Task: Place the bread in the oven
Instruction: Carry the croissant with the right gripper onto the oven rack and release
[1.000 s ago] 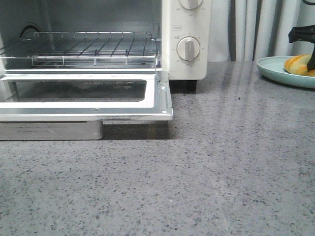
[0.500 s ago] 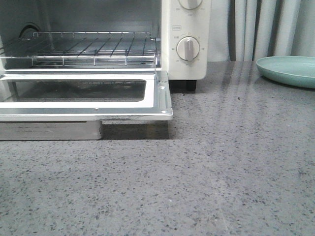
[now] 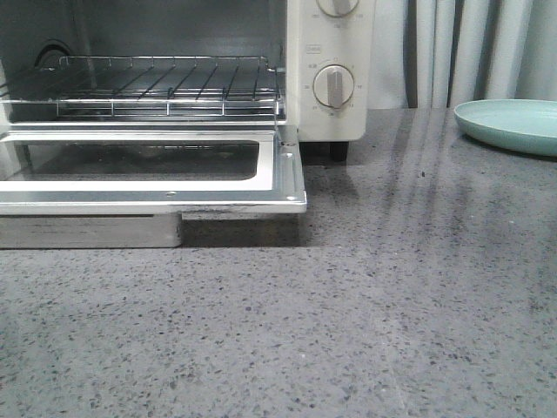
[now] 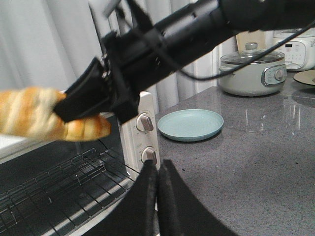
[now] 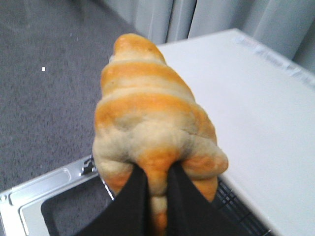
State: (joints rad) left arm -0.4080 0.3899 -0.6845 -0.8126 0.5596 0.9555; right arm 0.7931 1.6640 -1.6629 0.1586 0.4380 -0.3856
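The bread [image 5: 152, 132], golden-orange with pale stripes, is pinched in my right gripper [image 5: 156, 172], which is shut on it. In the left wrist view the bread [image 4: 44, 115] hangs from the right gripper [image 4: 78, 105] in the air above the oven's open front. The cream-white oven [image 3: 331, 70] stands at the left with its door [image 3: 157, 183] folded down and its wire rack [image 3: 157, 83] bare. Its white top [image 5: 246, 98] lies beside the bread in the right wrist view. My left gripper [image 4: 157, 169] is shut and empty, near the oven's knobs [image 4: 147, 155]. Neither gripper shows in the front view.
A pale green plate [image 3: 509, 124] sits bare at the back right of the grey speckled counter [image 3: 392, 305]; it also shows in the left wrist view [image 4: 189, 124]. A rice cooker [image 4: 251, 73] and another appliance [image 4: 295, 46] stand further back. Curtains [image 3: 461, 48] hang behind.
A few seconds ago the bread lay on the green plate with my right gripper at it. The bread has been lifted off the plate and out of the front view.
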